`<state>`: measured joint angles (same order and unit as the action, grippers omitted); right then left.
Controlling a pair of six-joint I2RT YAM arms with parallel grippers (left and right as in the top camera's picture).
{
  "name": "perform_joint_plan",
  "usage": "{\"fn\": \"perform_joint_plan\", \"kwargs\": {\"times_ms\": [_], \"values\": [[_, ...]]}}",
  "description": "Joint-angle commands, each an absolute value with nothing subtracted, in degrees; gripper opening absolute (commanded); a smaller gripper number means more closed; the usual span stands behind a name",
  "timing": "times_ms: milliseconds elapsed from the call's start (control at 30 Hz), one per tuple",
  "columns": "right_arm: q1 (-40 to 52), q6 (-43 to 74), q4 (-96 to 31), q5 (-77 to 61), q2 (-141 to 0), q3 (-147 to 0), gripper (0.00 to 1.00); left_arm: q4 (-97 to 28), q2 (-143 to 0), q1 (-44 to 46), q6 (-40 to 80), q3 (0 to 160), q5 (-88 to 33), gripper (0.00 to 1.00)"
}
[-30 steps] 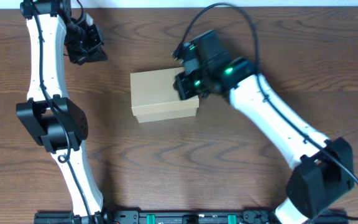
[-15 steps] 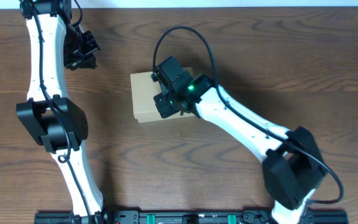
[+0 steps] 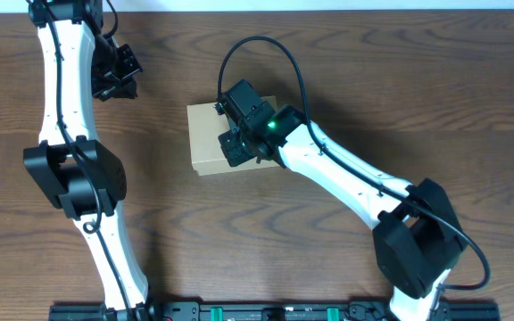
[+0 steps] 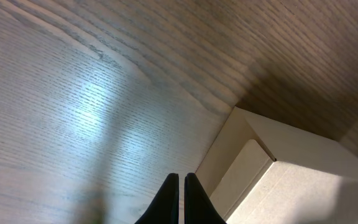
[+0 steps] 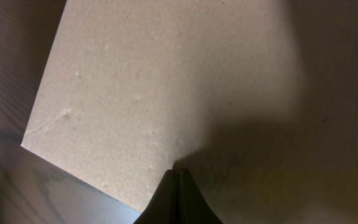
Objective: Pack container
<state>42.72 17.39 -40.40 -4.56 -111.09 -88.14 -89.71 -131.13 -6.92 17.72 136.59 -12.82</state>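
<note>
The box sits near the table centre, lid down flat. No loose items are visible, so packing appears complete. The right gripper, fingers together and holding nothing, points at the lid middle. The left gripper, at 10 o'clock, is likewise closed and empty. Remaining: confirm closure, retract.

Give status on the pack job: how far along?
Done, apparently: the container lies with its lid flat and closed, and no loose items show in the overhead view. In hand: the right gripper, fingers together, is at the lid, seemingly pressing it down. The left gripper is shut, empty, off to the side. Left: probably just retracting.
</note>
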Motion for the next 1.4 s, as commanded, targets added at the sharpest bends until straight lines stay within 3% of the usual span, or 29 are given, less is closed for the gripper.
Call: {"fn": "perform_joint_plan", "kwargs": {"times_ms": [0,33,100,133,167,200,233,500,767,1133,1367], "values": [[41.93,16.29,-40.51,-3.44,-109.3,-88.29,0.01,-90.0,-128.66,-6.94,16.23,137.93,-11.6,0.06],[41.67,15.62,-40.51,-3.46,-108.38,-88.31,0.03,-89.97,-128.33,-6.94,16.08,137.93,-11.55,0.09],[41.25,14.17,-40.49,-3.46,-106.5,-88.31,0.37,-89.97,-127.42,-6.94,15.38,137.93,-11.6,0.23],[41.1,13.3,-40.42,-3.46,-105.56,-88.31,0.79,-89.97,-126.87,-6.94,15.22,137.93,-11.6,0.39],[40.93,12.78,-40.29,-3.44,-104.64,-88.31,0.99,-89.97,-126.32,-6.94,15.16,137.93,-11.6,0.61],[40.82,12.51,-40.25,-3.42,-103.81,-88.31,0.99,-89.97,-125.8,-6.94,14.9,137.93,-11.6,0.88],[40.62,12.51,-40.16,-3.4,-103.02,-88.31,0.99,-89.97,-125.29,-6.94,14.79,137.93,-11.62,0.96],[38.96,13.52,-42.0,-4.78,-96.86,-88.31,0.99,-92.6,-120.84,-6.94,14.31,137.93,-12.91,0.96],[36.75,1.65,-51.75,-4.29,-86.48,-87.99,0.99,-93.38,-111.94,-7.16,7.18,137.91,-15.0,0.95],[31.64,-0.95,-53.52,-4.08,-59.9,-71.94,0.99,-96.79,-95.39,-7.16,5.3,135.35,-14.5,0.95],[29.91,-0.93,-52.05,-3.2,-40.34,-60.38,0.99,-96.68,-80.97,-7.16,5.3,123.13,-14.39,0.95]]}}
